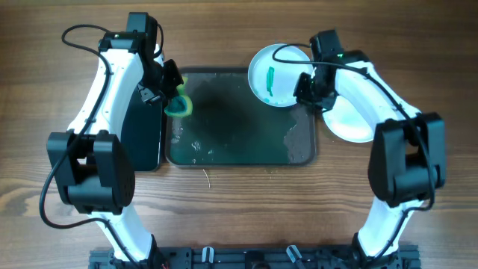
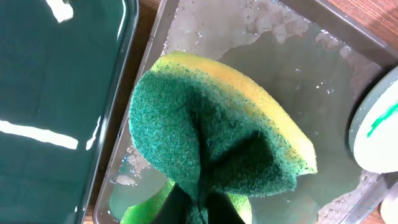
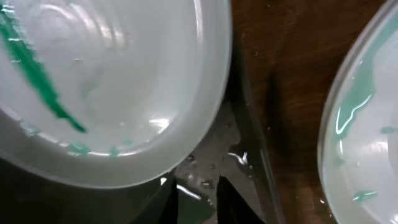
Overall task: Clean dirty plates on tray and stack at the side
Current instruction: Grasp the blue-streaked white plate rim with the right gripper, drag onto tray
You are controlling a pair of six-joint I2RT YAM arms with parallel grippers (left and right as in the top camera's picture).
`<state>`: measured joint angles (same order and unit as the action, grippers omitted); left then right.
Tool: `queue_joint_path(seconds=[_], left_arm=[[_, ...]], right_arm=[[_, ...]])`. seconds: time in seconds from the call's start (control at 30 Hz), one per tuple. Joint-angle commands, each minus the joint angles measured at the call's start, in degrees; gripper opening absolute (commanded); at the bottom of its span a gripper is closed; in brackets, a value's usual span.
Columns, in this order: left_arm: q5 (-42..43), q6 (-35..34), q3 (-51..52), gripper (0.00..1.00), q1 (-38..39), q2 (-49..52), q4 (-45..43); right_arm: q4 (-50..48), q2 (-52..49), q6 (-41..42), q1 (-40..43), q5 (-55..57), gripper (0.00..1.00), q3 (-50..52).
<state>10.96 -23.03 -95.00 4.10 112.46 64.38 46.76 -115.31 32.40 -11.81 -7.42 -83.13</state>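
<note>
The left gripper (image 2: 199,208) is clamped on the folded sponge (image 2: 205,130) above the wet, sudsy tray (image 1: 224,112), with a glossy black tray (image 1: 146,142) just left of it. The right gripper (image 3: 198,205) sits at the tray's corner, and I cannot tell whether it grips. 1 teal-streaked plate (image 3: 112,81) lies just ahead-left of it, and a second plate (image 3: 367,124) lies to its right on the wooden table (image 1: 239,194).

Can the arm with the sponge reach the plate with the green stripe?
Probably yes. Nothing stands on the tray between sponge and plate, and the right pincer sits only at the plate's right edge, leaving its face open.
</note>
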Motion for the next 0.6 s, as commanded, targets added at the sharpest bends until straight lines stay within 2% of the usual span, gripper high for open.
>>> queue_joint_path(seconds=[0.0, 0.17, 0.43, 0.5, 0.57], left_arm=[[-1.46, -0.5, -0.59, 0.04, 0.31, -0.04, 0.2], [-1.46, -0.52, -0.59, 0.04, 0.31, -0.04, 0.2], [-1.49, -0.52, -0.59, 0.04, 0.31, -0.04, 0.15], [-1.46, -0.52, -0.59, 0.04, 0.31, -0.04, 0.07], [-1.46, -0.52, -0.57, 0.04, 0.31, -0.04, 0.15]], right_arm=[[-2.71, -1.79, 2.05, 0.02, 1.84, 0.22, 2.38], [-6.05, -2.25, -2.34, -0.02, -0.11, 0.24, 3.39], [-9.42, -2.86, -3.96, -0.26, -1.64, 0.36, 3.39], [-9.75, -3.67, -4.35, -0.61, -1.64, 0.36, 3.39], [-8.87, -4.24, -4.39, -1.07, -1.68, 0.3, 3.39]])
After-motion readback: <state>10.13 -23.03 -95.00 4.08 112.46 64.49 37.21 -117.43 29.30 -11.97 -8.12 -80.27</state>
